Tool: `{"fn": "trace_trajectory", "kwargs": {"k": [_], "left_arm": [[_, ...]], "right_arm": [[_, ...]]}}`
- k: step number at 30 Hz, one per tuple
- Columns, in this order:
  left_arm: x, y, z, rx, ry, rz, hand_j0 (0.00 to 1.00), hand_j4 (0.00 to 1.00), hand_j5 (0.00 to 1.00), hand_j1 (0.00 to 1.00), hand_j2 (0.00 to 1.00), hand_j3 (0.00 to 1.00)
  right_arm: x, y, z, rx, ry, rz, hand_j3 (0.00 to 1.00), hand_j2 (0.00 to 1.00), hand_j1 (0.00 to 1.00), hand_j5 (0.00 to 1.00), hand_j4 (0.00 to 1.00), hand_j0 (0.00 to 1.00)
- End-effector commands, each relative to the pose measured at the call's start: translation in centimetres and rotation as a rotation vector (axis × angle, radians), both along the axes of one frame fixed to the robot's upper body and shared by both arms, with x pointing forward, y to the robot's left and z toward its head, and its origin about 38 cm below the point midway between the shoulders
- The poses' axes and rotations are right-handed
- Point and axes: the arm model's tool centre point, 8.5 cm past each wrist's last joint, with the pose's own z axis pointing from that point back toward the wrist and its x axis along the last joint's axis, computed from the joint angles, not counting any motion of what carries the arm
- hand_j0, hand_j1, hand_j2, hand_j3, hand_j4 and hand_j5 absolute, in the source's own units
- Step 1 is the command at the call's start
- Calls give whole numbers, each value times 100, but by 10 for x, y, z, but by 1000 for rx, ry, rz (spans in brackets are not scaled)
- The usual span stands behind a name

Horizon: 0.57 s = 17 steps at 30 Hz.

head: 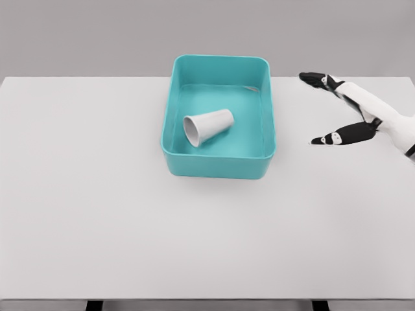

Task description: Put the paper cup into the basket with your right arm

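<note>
A white paper cup [208, 126] lies on its side inside the teal basket [218, 166], its open mouth turned toward the front left. The basket stands on the white table, a little behind its middle. My right hand [319, 109] hovers to the right of the basket, clear of its rim, with fingers spread wide and nothing held. Its arm comes in from the right edge. The left arm does not show.
The white table [97, 214] fills most of the view, with its front edge near the bottom. A grey wall stands behind it.
</note>
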Motion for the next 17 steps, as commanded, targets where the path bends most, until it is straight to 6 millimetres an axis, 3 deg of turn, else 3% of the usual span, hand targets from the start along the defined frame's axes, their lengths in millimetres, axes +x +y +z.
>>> {"fn": "trace_trajectory", "kwargs": {"k": [1, 3, 17], "left_arm": [[0, 0, 0, 0, 1, 0, 100, 100, 100, 100, 100, 100], [0, 0, 0, 0, 1, 0, 100, 100, 100, 100, 100, 100], [0, 0, 0, 0, 1, 0, 100, 100, 100, 100, 100, 100]], "right_arm": [[-5, -24, 28, 64, -57, -35, 100, 100, 100, 100, 100, 100], [-9, -27, 20, 64, -36, -45, 100, 100, 100, 100, 100, 100], [-9, -26, 16, 67, -24, -43, 100, 100, 100, 100, 100, 100]]}}
